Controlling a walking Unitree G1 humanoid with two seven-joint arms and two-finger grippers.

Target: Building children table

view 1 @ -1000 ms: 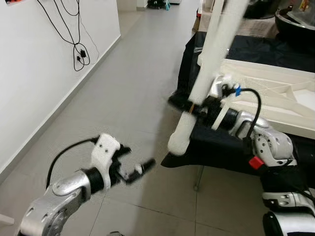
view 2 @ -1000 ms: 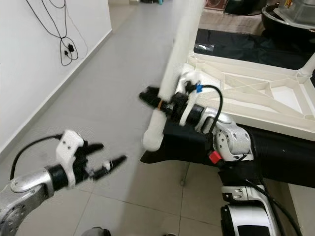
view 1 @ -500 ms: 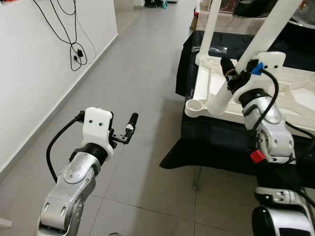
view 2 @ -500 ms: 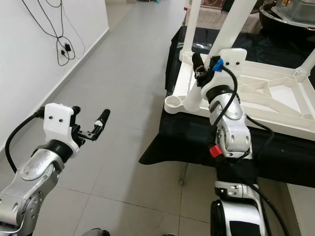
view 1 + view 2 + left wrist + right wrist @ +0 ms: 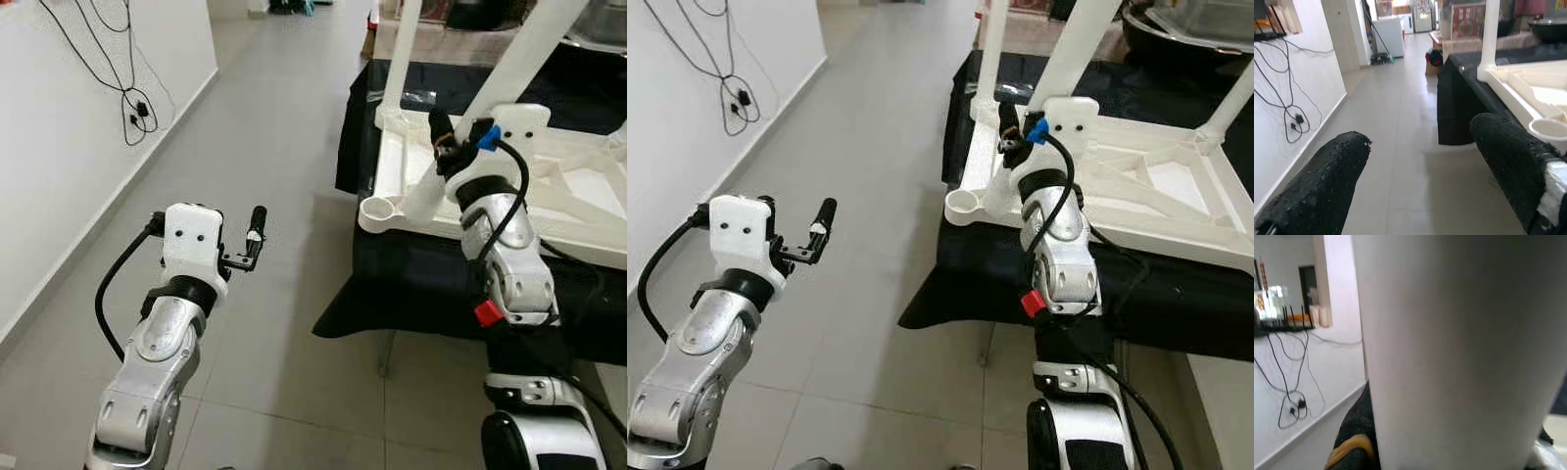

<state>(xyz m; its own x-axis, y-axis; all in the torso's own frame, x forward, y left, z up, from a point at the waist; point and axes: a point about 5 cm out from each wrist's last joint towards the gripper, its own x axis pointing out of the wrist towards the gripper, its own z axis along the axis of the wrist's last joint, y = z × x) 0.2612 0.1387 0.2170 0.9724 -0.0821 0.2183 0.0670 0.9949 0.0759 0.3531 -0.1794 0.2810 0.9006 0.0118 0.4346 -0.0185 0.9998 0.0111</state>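
The right gripper [image 5: 443,147] clasps a long white plastic table leg [image 5: 529,51], slanting up-right from the upturned white tabletop [image 5: 588,191]; the left gripper [image 5: 253,240] hangs agape.

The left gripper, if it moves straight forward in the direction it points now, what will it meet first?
Probably nothing close. The left gripper is open and points along the bare tiled floor of the corridor, beside the black cloth under the white tabletop. Far ahead stands a white appliance; depth is unclear.
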